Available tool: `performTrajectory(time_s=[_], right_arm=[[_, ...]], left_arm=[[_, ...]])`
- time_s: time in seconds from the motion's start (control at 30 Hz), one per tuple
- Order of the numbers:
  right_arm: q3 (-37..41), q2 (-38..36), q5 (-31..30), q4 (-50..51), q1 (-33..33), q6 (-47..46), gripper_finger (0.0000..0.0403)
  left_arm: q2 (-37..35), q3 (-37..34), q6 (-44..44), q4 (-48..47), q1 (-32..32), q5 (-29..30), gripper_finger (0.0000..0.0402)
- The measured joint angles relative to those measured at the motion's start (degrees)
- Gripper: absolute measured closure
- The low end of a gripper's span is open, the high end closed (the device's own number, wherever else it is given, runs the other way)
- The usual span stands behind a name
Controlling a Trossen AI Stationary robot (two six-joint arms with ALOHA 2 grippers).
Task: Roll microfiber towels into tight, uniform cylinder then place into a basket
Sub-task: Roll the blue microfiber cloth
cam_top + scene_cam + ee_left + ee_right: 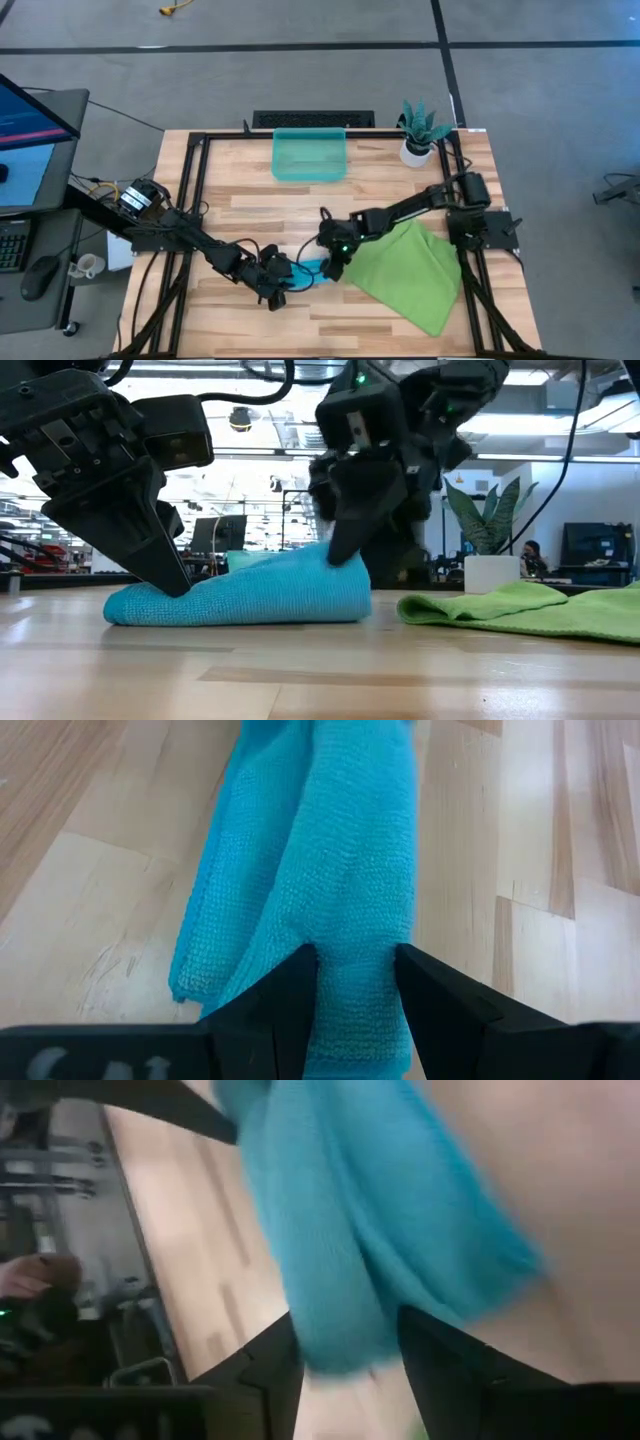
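The left gripper [357,982] is closed on one end of the blue towel [240,595], a fold of cloth being pinched between its two dark fingers [290,995]. The other end of the same towel is straddled by the right gripper [345,1350], whose fingers are set on either side of the cloth; whether it is gripped there cannot be told. The blue towel is folded into a long strip, lying flat on the wooden table [250,210] near its front edge. Just beside it, under the right arm, the green towel [405,270] is spread out flat. The basket [310,155] is seen well apart, at the table's far edge, near a potted plant [420,130]
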State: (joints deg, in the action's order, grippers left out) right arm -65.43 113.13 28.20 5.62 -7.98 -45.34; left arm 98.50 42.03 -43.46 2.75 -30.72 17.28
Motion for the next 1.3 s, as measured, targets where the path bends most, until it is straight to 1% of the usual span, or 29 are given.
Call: performTrajectory(time_s=[0.1,0.13,0.27,0.4,0.63,0.87,0.97,1.13,1.23,1.3], right_arm=[[-0.3,-2.8,-2.0,1.0,0.9,1.3,0.022],[0.1,-4.3,-2.9,3.4,1.1,2.1,0.0221],[0.2,-8.5,-8.3,6.2,0.9,5.0,0.0222],[0.1,-10.5,-13.1,5.9,-1.7,8.7,0.022],[0.1,-10.6,-18.0,3.6,-8.5,15.0,0.0222],[0.1,-10.6,-23.1,-3.5,-12.3,20.1,0.0221],[-0.1,-9.1,-24.0,-6.0,-12.6,20.4,0.0223],[0.1,-5.1,-23.9,-6.8,-11.8,20.3,0.0234],[0.0,-2.4,-23.7,-7.4,-10.7,17.6,0.0242],[0.2,-2.0,-23.3,-6.4,-9.8,16.1,0.0248]], left_arm=[[0.0,0.0,0.1,0.2,0.0,0.0,0.0262],[0.0,-0.1,0.1,0.7,0.0,0.0,0.0262],[0.0,-0.1,0.1,1.1,0.1,0.1,0.0262],[0.0,-0.1,0.1,1.0,0.1,0.1,0.0262],[0.0,0.0,0.0,1.1,0.1,0.1,0.0262],[0.0,0.0,-0.2,1.2,0.2,0.1,0.0262],[0.0,0.0,-0.3,1.3,0.2,0.1,0.0262],[0.0,0.0,-0.3,1.4,0.2,0.3,0.0262],[0.1,0.0,-0.3,1.4,0.2,0.5,0.0262],[0.1,0.0,-0.3,1.4,0.2,0.5,0.0262]])
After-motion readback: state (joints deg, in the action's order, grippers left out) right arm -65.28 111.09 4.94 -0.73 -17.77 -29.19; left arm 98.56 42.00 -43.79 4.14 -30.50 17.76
